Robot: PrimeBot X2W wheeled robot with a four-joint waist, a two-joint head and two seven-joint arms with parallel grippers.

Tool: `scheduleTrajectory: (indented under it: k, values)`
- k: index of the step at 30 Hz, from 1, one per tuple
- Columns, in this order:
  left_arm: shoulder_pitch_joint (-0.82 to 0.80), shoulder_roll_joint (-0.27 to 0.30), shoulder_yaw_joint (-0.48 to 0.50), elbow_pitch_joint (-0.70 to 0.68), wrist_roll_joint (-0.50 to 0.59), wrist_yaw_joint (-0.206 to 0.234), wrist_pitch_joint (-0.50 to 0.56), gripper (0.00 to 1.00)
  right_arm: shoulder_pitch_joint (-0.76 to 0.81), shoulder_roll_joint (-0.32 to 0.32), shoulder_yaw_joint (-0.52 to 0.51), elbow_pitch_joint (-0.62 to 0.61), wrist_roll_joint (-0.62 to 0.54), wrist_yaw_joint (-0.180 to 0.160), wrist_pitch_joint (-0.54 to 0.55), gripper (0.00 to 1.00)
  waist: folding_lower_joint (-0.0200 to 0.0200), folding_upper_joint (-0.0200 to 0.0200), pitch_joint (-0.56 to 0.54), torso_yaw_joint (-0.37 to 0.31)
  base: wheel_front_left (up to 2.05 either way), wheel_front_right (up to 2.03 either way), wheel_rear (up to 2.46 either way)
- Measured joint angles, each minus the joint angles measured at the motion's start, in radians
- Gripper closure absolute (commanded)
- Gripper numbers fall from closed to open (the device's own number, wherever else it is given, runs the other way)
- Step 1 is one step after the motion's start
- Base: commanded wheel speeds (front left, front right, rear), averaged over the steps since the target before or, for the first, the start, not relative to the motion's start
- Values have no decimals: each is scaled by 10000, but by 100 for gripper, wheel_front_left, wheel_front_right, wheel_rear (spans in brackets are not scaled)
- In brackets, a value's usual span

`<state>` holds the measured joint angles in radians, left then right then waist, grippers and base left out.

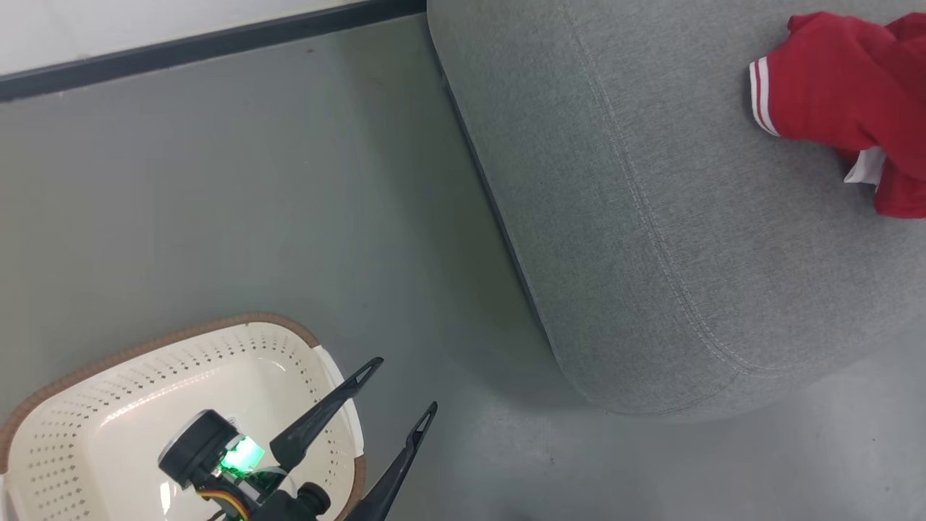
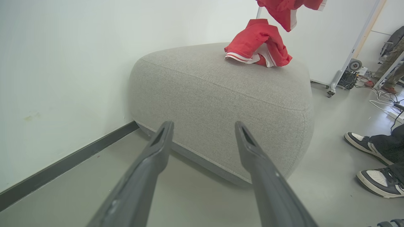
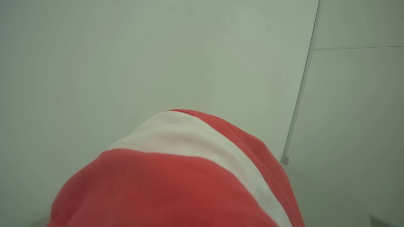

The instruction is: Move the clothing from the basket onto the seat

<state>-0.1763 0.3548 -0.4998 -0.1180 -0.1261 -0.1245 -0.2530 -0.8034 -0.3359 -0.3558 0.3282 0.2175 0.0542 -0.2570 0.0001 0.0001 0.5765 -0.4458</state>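
Gaping wide and empty, left gripper (image 1: 404,383) hangs over the basket (image 1: 87,405) edge nearest the seat (image 1: 651,217), fingers pointing toward the seat. Right gripper is closed. Its fingers are buried under red cloth in the right wrist view, so the hold isn't directly visible, but it's probably clamped on the striped garment (image 3: 176,176) with the broad white band. Left wrist view shows that piece dangling in the air above the seat top. Another red garment (image 1: 832,87), thin white bands at the cuff, lies crumpled on the seat, well apart from the basket. Basket interior looks bare where visible; the left gripper's body hides part of it. Progress: one piece delivered, one airborne over the seat, needing lowering and release; nothing obvious left to fetch. Person's shoes (image 2: 359,142) on floor beside seat.
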Motion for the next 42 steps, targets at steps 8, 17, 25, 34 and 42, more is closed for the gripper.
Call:
scheduleTrajectory:
  k: [8, 17, 25, 34, 42]
  values:
    - [3, 242, 12, -161, 2, 0, 0, 0, -815, -25, -217, 1946, 313, -13, 2, 100, 0, 0, 393, 117, 0, 0, 0]
    - [-7, 207, -184, -82, 0, -2, 0, 0, -1418, -215, -508, 4084, 596, -21, 2, 100, -1, 0, 486, 326, 0, 0, 0]
    - [-25, 180, -188, 21, -2, -2, 0, 0, -2335, -560, -644, 5152, 775, -96, 4, 100, -1, 0, 607, 635, 0, 0, 0]
    - [-64, 150, -12, 301, -31, 8, 0, 0, -2579, -476, 453, 6466, 153, 48, 431, 0, 0, 0, 694, 890, 0, 0, 0]
    - [-101, -150, -17, 454, -63, 10, 0, 0, -2659, -407, 1051, 7114, -376, 163, 546, 0, 0, 0, 485, 920, 0, 0, 0]
